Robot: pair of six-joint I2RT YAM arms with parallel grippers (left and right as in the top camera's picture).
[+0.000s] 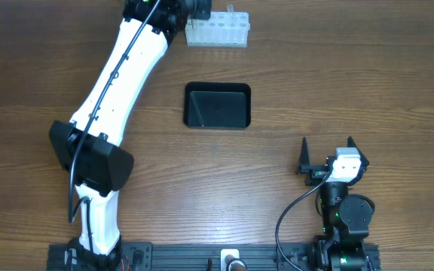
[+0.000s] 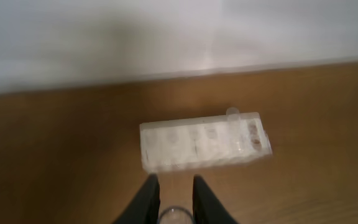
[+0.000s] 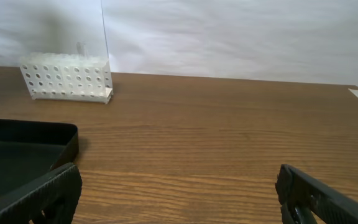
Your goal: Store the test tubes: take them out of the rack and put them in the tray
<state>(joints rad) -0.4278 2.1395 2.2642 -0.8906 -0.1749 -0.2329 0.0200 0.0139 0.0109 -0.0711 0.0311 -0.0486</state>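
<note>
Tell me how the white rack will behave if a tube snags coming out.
The rack looks like light, hollow plastic, apparently loose on the table, so it would probably lift or skid. It is long and low, so tipping seems less likely.

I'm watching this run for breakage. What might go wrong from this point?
1. The left gripper pinches what looks like a clear test tube near its rim. It might slip or swing during the carry.
2. The tray lies apart from the rack, across bare table. A drop there could break glass.
3. A second tube stands proud of the rack, so a low pass might knock it.
</note>
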